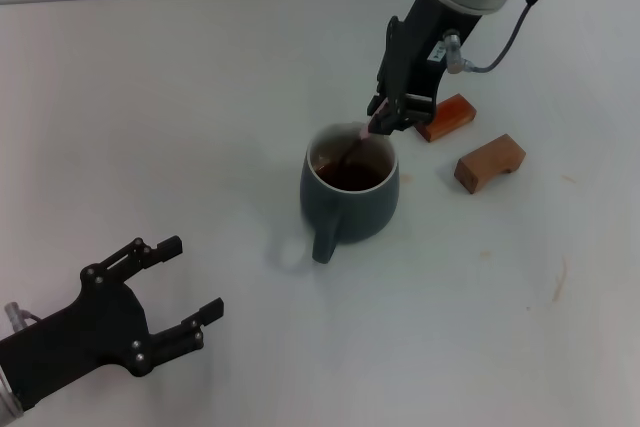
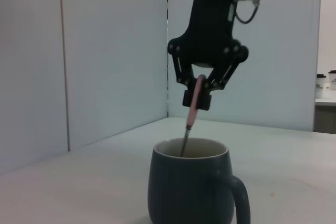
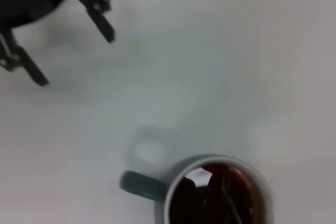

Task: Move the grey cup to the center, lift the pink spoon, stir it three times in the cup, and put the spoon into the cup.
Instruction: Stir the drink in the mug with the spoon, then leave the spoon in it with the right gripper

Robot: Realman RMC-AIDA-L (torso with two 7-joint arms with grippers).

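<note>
The right gripper (image 1: 384,119) hangs just above the far rim of the grey cup (image 1: 350,199), pinching the handle of the pink spoon (image 2: 195,99) between its fingers. The spoon slants down from the grip — its metal neck dips into the dark liquid inside the cup. The cup stands upright on the white worktop (image 1: 200,97), its loop handle turned toward the robot. Two brown wooden blocks (image 1: 490,163) lie to the right of the cup, one just behind the gripper. Well to the cup's left and nearer the robot, the left gripper (image 1: 185,292) rests low over the worktop — fingers spread wide, holding nothing.
</note>
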